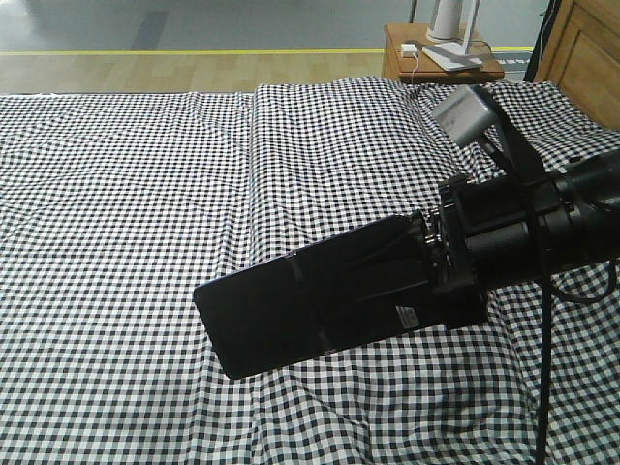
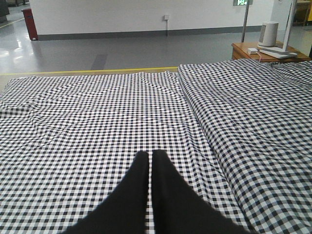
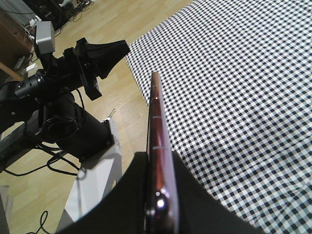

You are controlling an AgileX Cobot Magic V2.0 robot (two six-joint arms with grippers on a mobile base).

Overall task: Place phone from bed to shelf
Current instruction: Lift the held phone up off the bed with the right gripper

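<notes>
The phone (image 1: 310,315), a glossy black slab with a small white sticker, hangs above the checked bed (image 1: 136,194), and my right gripper (image 1: 407,262) is shut on its right end. In the right wrist view the phone (image 3: 156,107) shows edge-on, pinkish and metallic, clamped in the right gripper (image 3: 158,158), with the bed (image 3: 239,87) to its right. My left gripper (image 2: 148,155) is shut on nothing, held level beside the bed (image 2: 97,112). The left gripper (image 3: 113,48) also shows in the right wrist view, beside the bed's edge. The shelf is out of view.
A reddish-brown bedside table (image 1: 441,58) with a white device and a charger stands beyond the bed's far right corner; it shows as well in the left wrist view (image 2: 258,48). Wooden furniture (image 1: 586,48) is at the far right. The robot's white base (image 3: 92,185) and cables sit on the wood floor.
</notes>
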